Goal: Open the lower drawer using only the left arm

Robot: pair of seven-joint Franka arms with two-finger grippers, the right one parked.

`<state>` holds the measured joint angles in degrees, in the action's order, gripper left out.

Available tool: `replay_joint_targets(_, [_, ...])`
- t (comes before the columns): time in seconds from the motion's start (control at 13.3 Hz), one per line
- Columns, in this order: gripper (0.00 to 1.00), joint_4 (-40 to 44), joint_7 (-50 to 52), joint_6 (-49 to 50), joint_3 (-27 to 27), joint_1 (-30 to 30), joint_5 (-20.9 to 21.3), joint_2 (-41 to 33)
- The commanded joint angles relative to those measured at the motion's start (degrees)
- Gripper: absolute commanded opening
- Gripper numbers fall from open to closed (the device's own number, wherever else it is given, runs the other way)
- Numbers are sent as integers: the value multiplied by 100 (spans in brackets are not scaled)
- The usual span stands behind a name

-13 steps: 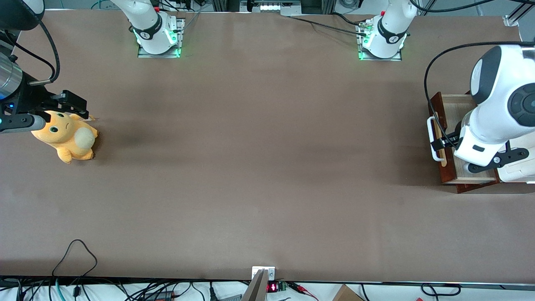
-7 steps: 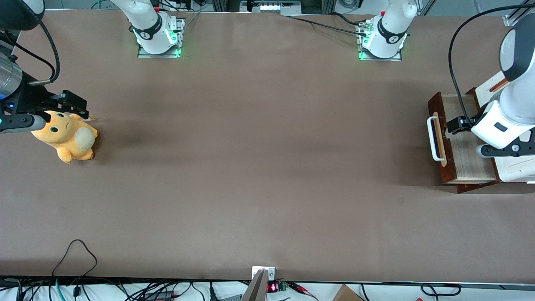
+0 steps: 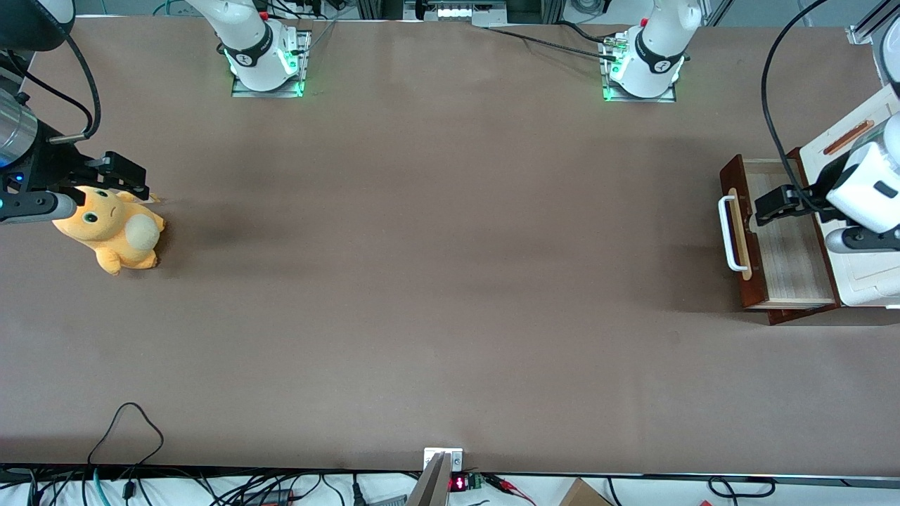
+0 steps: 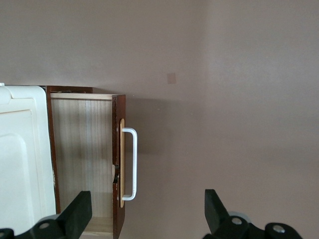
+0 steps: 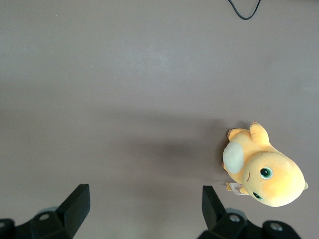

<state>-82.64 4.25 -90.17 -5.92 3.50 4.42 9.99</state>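
No text, label, brand or number can be read on the lower drawer [image 3: 777,242], on the left arm [image 3: 868,193] or on its tool [image 3: 763,209], which hangs over the open drawer. A small red lit display [image 3: 458,483] at the desk [image 3: 450,281] edge nearest the front camera shows marks too small to make out.
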Motion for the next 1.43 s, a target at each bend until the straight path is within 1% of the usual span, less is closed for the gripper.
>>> replay_joint_targets(0.0, [100,-6,-477,165,-32,63,-108,-128])
replay_joint_targets(0.08, [100,-6,-513,201,-32,98,-169,-155])
replay_joint_targets(0.15, [100,-6,-487,193,-32,263,-431,-199])
replay_joint_targets(0.23, [100,-67,-460,149,-24,465,-886,-321])
replay_joint_targets(0.3, [100,-111,-460,71,-50,615,-1029,-366])
replay_joint_targets(0.45, [100,-225,-451,26,-85,625,-1005,-401])
replay_joint_targets(0.6, [100,-610,-451,-288,-103,616,-952,-593])
replay_joint_targets(0.75, [100,-963,-451,-589,-233,608,-759,-770])
replay_joint_targets(0.83, [100,-973,-443,-581,-330,608,-628,-770])
replay_joint_targets(1.35, [100,-692,-328,-440,-366,599,-591,-709])
